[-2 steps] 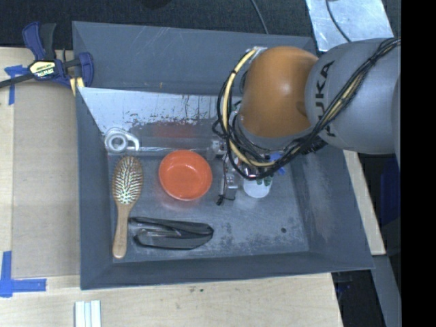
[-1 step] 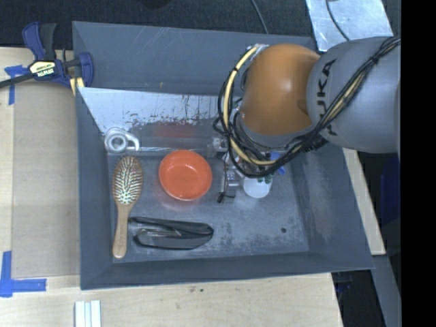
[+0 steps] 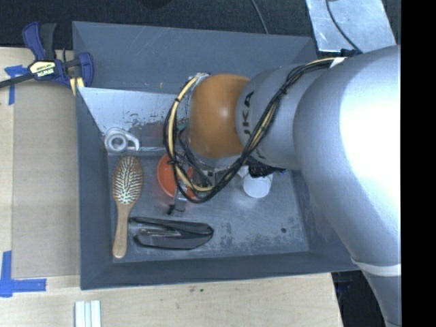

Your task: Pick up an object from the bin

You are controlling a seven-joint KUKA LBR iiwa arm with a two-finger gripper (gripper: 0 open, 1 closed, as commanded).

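The gripper (image 3: 178,197) hung over a round orange thing (image 3: 165,174) at the middle of the bin (image 3: 204,43); whether it was open could not be told. The thing looked light, smooth and slippery, best taken across its width. A hairbrush (image 3: 127,195) crowded its left and a black case (image 3: 170,234) lay near; bare floor lay rightward.

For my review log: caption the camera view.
Gripper down in bin at an orange round object, wooden hairbrush nearby.

Orange round thing (image 3: 165,176), white thing (image 3: 257,187) half hidden under arm (image 3: 327,121).
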